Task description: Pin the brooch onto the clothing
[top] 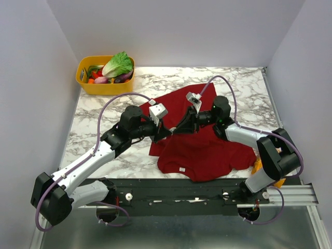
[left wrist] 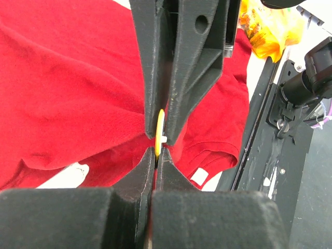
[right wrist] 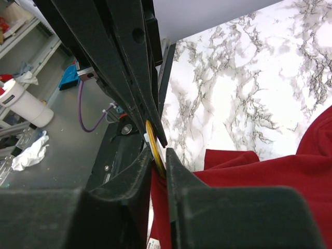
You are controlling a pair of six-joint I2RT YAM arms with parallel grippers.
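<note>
The dark red T-shirt (top: 202, 150) lies crumpled on the marble table, its white label (top: 182, 169) near the front edge. Both grippers meet tip to tip just above its left part. The brooch (left wrist: 160, 124), a small yellow disc seen edge-on, stands between them. My left gripper (left wrist: 156, 151) is shut on its lower edge, and the right arm's fingers (left wrist: 192, 78) clamp its upper part. In the right wrist view my right gripper (right wrist: 158, 158) pinches the brooch (right wrist: 153, 145) with red fabric (right wrist: 290, 176) gathered under it. In the top view the brooch shows small and pale between the grippers' tips.
A yellow basket (top: 85, 85) of vegetables stands at the back left. An orange-yellow snack bag (top: 257, 166) lies by the right arm's base, right of the shirt. A black rail (top: 207, 189) runs along the front edge. Grey walls enclose the table on three sides.
</note>
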